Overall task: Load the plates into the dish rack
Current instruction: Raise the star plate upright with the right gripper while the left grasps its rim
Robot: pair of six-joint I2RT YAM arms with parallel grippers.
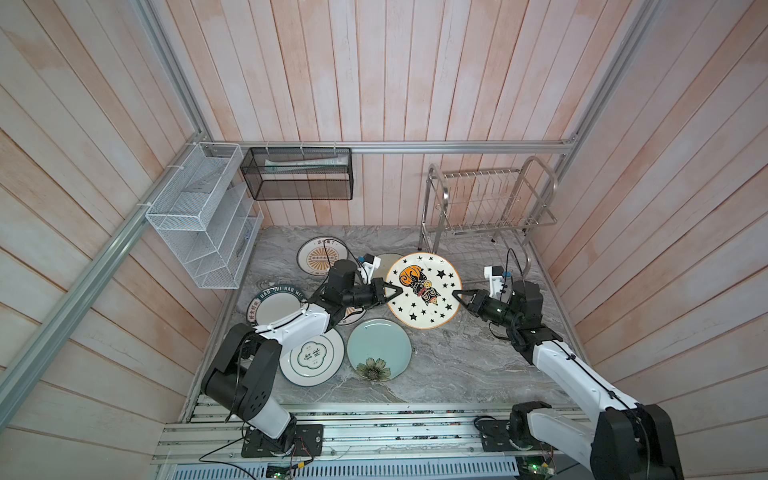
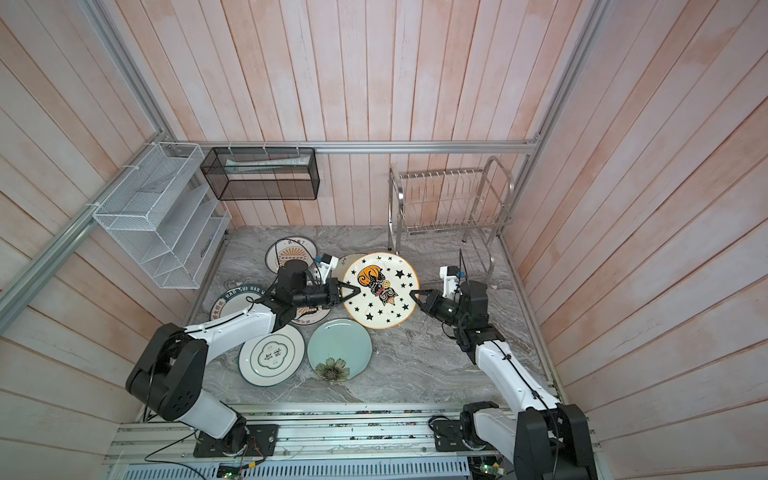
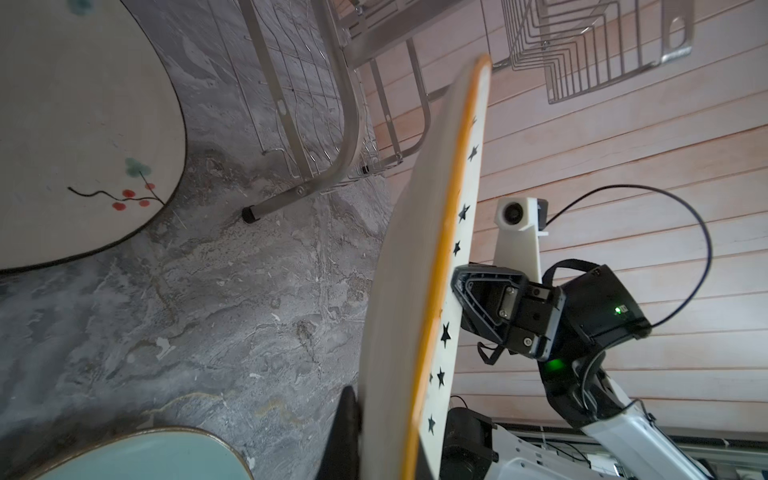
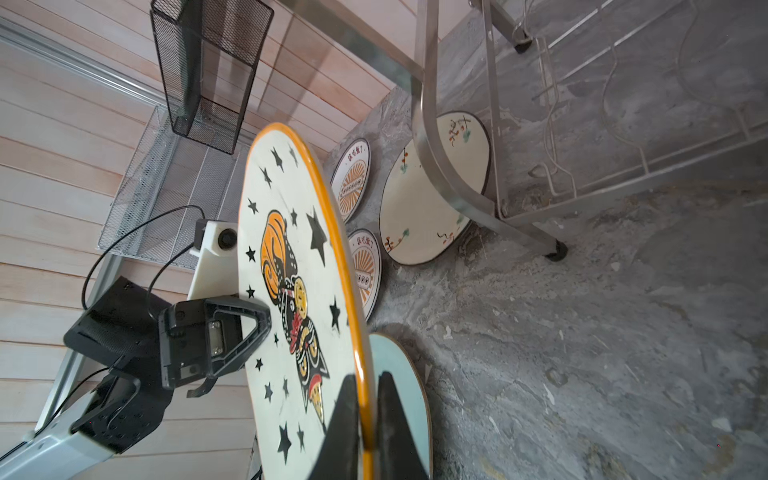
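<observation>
Nothing is loaded yet: the dish rack stands empty at the back right by the wall, and six other plates lie flat on the tabletop. The star plate is held off the tabletop just in front of the rack, with the left jaws and right jaws clamped on opposite rims. Its far rim sits near the rack's looped side tube, so the free room is probably upward.

White mesh shelf, black mesh box, both wall-hung

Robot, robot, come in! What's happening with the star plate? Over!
Left gripper, right gripper shut on star plate, opposite edges. Plate held off table. Dish rack empty, path looks open.
</observation>
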